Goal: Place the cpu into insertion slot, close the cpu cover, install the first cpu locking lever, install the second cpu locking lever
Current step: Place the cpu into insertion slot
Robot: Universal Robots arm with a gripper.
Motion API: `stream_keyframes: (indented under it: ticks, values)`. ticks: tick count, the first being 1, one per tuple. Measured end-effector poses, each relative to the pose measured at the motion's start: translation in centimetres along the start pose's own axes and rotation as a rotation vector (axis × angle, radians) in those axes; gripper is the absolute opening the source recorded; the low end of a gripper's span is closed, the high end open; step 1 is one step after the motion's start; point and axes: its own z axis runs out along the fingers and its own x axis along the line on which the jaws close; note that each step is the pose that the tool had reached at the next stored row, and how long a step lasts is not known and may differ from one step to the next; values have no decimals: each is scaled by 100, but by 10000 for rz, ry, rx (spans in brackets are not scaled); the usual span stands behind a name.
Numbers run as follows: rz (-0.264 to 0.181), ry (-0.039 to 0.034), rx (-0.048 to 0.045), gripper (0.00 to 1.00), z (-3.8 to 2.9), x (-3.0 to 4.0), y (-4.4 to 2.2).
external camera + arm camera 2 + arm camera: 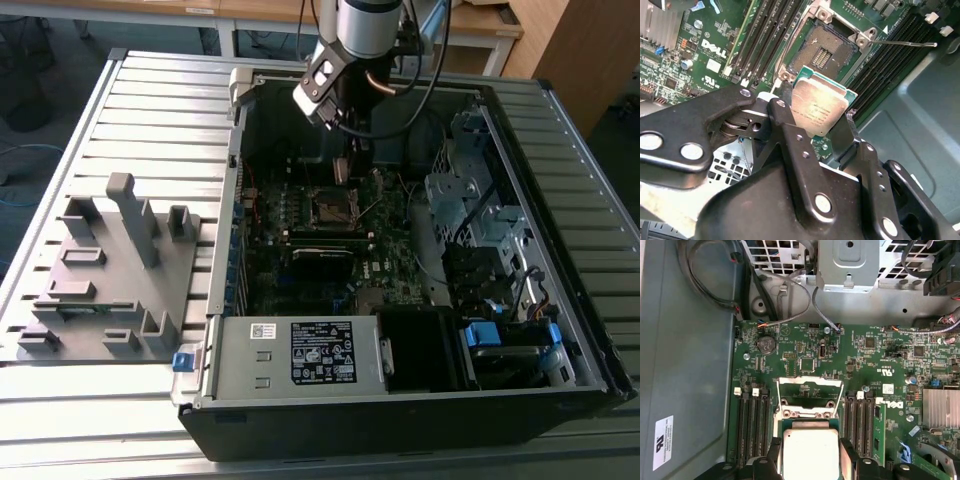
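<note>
**Step one, cpu placement: chip carried, not yet seated.**
The cpu (821, 102) is pinched by its edges in the gripper (816, 120), near and above the bare insertion slot (826, 46). The cpu cover (810, 380) is seen swung open. Square alignment over the socket is judged necessary for seating.

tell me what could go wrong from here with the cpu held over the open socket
The cpu is pinched only by its edges in the gripper; it might slip or settle skewed onto the bare pin grid of the insertion slot. The raised cpu cover stands close to the gripper in the first wrist view and might get knocked.
</note>
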Motion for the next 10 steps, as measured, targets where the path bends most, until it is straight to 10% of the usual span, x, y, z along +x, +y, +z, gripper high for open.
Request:
stream_keyframes:
  ticks: [10]
  values:
    - [1,-2,-2,54,24,0,-5]
